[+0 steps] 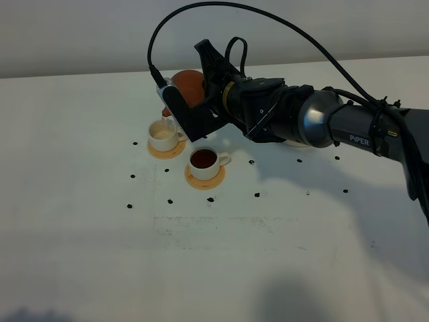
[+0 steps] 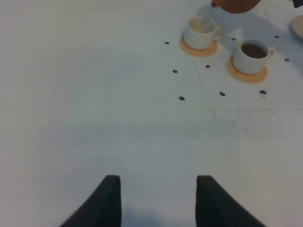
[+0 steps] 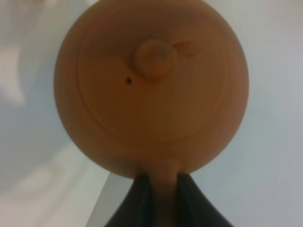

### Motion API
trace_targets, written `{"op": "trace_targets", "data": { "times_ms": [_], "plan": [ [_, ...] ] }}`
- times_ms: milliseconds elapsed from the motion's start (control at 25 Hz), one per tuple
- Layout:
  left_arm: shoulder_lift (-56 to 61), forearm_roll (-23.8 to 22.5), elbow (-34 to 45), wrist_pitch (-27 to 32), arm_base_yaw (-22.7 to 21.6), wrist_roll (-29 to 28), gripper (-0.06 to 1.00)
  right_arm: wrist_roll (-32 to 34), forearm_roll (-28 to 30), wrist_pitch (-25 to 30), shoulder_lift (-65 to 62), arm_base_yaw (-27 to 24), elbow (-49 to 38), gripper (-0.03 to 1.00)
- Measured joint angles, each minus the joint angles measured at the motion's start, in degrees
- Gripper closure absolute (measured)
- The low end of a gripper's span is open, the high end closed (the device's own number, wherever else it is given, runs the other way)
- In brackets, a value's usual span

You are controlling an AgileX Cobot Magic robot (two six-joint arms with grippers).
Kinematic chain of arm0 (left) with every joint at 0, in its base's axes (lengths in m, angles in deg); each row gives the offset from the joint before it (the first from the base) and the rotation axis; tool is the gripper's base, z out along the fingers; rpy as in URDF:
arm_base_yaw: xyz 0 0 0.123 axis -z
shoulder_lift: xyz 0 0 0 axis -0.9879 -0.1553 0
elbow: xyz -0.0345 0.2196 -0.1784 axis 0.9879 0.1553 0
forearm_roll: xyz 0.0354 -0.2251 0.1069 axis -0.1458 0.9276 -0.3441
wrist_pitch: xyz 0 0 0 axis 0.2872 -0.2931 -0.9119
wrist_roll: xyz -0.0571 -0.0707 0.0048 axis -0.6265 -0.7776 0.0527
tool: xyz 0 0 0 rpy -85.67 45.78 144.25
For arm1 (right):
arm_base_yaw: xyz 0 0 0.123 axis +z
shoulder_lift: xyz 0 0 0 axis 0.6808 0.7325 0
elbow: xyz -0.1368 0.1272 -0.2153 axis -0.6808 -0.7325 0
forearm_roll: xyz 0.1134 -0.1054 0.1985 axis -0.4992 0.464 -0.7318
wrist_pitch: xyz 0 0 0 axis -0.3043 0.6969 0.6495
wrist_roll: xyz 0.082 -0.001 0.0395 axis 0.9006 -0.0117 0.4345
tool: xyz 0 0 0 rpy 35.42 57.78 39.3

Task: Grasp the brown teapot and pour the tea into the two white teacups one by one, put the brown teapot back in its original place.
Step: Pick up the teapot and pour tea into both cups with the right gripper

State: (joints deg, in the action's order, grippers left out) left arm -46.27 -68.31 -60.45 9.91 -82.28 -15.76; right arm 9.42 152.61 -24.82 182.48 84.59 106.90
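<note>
- The brown teapot (image 1: 188, 83) hangs in the air at about 1 o'clock of the paler teacup (image 1: 163, 136), with its spout (image 2: 215, 4) leaning over that cup's rim; read this as the second pour getting under way
- Its lid (image 3: 154, 59) sits in place with the knob showing, so the tilt looks moderate, not a full tip-over
- The right gripper (image 3: 161, 196) has its fingers pinched narrow on the loop handle (image 3: 162, 177); holding it there lets a wrist roll do the tipping while the arm stays clear of the cups
- The tea (image 1: 203, 158) shows dark in the full teacup (image 1: 206, 162), at 4 o'clock of the paler one; you cannot make out dark liquid in the paler cup yet
- Each cup stands on its own coaster (image 1: 167, 150), close together, so watch the spout for drips between them
- The saucer (image 2: 299, 26) lies off at 3 o'clock of the cups, mostly under the arm, bare for the pot's return
- Your left gripper (image 2: 158, 203) hangs over bare table (image 1: 268, 255) well apart from the cups, fingers wide with nothing between them, out of the pouring arm's way
</note>
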Motion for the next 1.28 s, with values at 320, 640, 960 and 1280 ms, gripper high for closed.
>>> {"op": "trace_targets", "data": {
  "times_ms": [320,640,960,1280],
  "plan": [
    [0.0,0.0,0.0,0.0,0.0,0.0,0.52,0.0,0.1,0.1,0.0,0.0,0.2,0.88],
    [0.0,0.0,0.0,0.0,0.0,0.0,0.52,0.1,0.1,0.3,0.0,0.0,0.9,0.88],
    [0.0,0.0,0.0,0.0,0.0,0.0,0.52,0.1,0.1,0.7,0.0,0.0,0.9,0.88],
    [0.0,0.0,0.0,0.0,0.0,0.0,0.52,0.1,0.1,0.7,0.0,0.0,0.9,0.88]
  ]
}}
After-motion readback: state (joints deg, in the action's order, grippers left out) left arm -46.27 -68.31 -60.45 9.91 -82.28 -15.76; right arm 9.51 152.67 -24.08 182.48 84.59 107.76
